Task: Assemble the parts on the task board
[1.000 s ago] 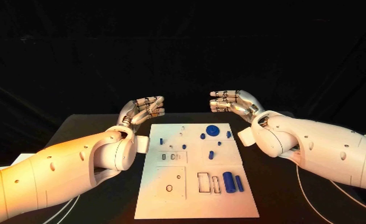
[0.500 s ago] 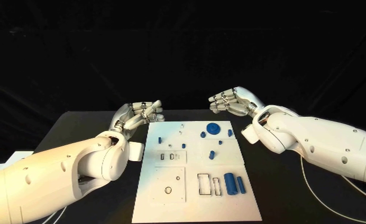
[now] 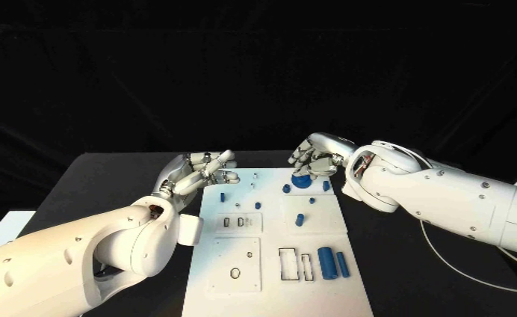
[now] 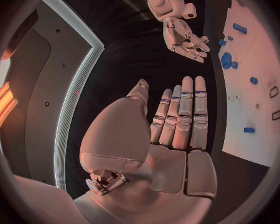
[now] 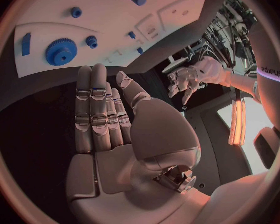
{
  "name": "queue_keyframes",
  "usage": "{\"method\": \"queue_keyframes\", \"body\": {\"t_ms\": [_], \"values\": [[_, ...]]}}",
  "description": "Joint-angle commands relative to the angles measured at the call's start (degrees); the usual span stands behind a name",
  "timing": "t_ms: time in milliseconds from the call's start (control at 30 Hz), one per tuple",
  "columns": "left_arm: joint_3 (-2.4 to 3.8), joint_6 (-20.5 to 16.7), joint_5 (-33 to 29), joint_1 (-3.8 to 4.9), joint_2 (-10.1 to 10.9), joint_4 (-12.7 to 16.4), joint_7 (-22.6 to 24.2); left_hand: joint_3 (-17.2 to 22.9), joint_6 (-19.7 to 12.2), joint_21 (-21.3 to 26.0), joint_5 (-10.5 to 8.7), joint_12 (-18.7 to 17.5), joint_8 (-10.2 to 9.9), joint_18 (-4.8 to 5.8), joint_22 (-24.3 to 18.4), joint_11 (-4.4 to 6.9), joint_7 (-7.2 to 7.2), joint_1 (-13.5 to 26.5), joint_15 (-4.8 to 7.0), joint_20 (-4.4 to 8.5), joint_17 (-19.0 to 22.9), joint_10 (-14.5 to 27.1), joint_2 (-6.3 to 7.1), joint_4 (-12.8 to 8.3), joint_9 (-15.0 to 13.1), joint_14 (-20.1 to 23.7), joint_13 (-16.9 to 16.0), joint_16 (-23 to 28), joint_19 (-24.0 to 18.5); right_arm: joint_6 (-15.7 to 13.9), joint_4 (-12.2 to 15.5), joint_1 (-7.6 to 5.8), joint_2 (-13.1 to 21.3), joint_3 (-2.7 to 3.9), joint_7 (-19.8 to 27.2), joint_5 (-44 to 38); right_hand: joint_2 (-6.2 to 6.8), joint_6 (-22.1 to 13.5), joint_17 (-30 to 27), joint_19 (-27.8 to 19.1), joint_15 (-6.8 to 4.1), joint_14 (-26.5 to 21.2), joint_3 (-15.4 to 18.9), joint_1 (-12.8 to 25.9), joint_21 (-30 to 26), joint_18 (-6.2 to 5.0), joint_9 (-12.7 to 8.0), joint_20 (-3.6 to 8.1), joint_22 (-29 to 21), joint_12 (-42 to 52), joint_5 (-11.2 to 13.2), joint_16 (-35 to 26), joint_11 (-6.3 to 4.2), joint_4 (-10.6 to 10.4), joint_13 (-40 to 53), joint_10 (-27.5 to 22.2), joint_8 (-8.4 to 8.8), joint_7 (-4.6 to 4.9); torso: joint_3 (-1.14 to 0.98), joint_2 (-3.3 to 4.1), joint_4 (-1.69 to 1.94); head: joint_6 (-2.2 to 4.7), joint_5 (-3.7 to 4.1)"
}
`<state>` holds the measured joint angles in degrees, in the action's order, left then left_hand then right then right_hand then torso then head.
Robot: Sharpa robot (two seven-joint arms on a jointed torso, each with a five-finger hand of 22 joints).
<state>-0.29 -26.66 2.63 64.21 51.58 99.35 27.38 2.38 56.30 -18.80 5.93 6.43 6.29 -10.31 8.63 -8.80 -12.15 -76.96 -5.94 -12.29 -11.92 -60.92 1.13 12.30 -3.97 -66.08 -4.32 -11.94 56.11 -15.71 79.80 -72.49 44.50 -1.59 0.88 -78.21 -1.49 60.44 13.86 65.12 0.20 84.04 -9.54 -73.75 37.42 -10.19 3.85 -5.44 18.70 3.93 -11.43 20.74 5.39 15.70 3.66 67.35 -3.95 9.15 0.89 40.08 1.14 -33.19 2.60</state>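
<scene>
the flat white rectangular task board lies in the middle of the black bench, small blue parts scattered on it. the right hand hovers above the round blue toothed gear at the board's far edge, fingers straight, holding nothing. the left hand hangs beside the board's far left corner, fingers stretched out, empty.

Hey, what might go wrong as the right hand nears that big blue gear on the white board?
1. The right hand hangs open over the large blue gear; small blue pegs lie close by and could get knocked.
2. The left hand sits at the white task board's edge and might nudge it.
</scene>
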Motion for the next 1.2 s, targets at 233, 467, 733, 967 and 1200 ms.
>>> {"method": "queue_keyframes", "body": {"t_ms": [233,467,733,967,1200], "values": [[0.44,2.03,0.37,0.20,0.46,2.75,-0.71,-0.13,0.22,-0.17,-0.34,-0.61,-0.36,-0.08,0.04,-0.28,-0.05,-0.23,-0.18,0.00,-0.16,-0.27,-0.63,-0.50,0.04,0.64,-0.01,0.53,0.41,7.87,0.12,-0.70,-1.32,0.05,-7.22,-19.38,1.51,-0.08,9.13,-1.61,-0.43,1.42,-2.22,1.11,8.96,-0.23,-0.08,0.01,5.86,-0.09,0.60,11.26,-0.39,-0.81,0.07,-1.89,0.24,-0.62,0.22,2.78,0.56,0.68,0.61],[0.57,2.04,0.37,0.22,0.76,3.76,-0.83,-0.16,0.19,-0.15,-0.34,-0.69,-0.43,-0.07,0.03,-0.31,-0.09,-0.24,-0.21,-0.01,-0.19,-0.24,-0.62,-0.55,0.04,0.71,0.00,0.61,0.38,9.64,-0.26,-0.78,-2.32,0.04,-7.07,-20.85,1.68,0.17,12.93,-2.70,-0.54,1.11,-3.64,1.29,12.82,-0.28,-0.04,-0.11,8.38,-0.13,0.55,15.99,-0.38,-1.63,0.03,-1.77,0.17,-0.86,0.19,3.66,0.71,0.79,0.87],[0.68,2.03,0.37,0.24,0.89,3.98,-0.96,-0.24,0.09,-0.12,-0.34,-0.85,-0.58,-0.05,0.01,-0.39,-0.21,-0.23,-0.26,-0.04,-0.27,-0.14,-0.60,-0.64,0.07,0.82,0.02,0.74,0.32,10.47,-0.83,-0.78,-3.04,0.03,-6.66,-21.33,1.86,0.56,17.99,-3.17,-0.47,0.86,-4.94,1.33,15.62,-0.21,-0.02,-0.15,10.63,-0.16,0.41,21.24,-0.52,-2.20,-0.02,-1.72,0.14,-0.93,0.15,4.07,0.88,0.82,1.11],[0.70,2.05,0.37,0.25,0.91,3.97,-1.06,-0.29,0.04,-0.10,-0.34,-0.95,-0.67,-0.05,0.00,-0.45,-0.28,-0.24,-0.30,-0.06,-0.33,-0.08,-0.56,-0.71,0.08,0.86,0.03,0.81,0.30,11.36,-1.26,-0.78,-3.64,0.03,-6.17,-21.49,1.74,0.99,21.06,-2.62,-0.50,0.74,-6.02,1.35,18.27,0.13,-0.01,-0.14,13.63,-0.17,0.43,24.43,-0.66,-2.68,-0.04,-1.45,0.14,-1.10,0.11,4.35,0.87,0.86,1.12],[0.71,2.02,0.37,0.27,0.92,3.96,-1.12,-0.29,0.04,-0.10,-0.34,-0.95,-0.67,-0.05,0.00,-0.45,-0.28,-0.24,-0.30,-0.06,-0.33,-0.08,-0.56,-0.71,0.08,0.86,0.03,0.81,0.30,12.06,-1.80,-0.72,-4.30,0.01,-5.62,-21.51,1.66,1.40,23.64,-2.11,-0.53,0.70,-7.03,1.39,20.39,0.44,0.01,-0.15,16.10,-0.16,0.38,27.07,-0.70,-3.12,-0.05,-1.17,0.12,-1.15,0.03,4.57,1.00,0.83,1.12]]}}
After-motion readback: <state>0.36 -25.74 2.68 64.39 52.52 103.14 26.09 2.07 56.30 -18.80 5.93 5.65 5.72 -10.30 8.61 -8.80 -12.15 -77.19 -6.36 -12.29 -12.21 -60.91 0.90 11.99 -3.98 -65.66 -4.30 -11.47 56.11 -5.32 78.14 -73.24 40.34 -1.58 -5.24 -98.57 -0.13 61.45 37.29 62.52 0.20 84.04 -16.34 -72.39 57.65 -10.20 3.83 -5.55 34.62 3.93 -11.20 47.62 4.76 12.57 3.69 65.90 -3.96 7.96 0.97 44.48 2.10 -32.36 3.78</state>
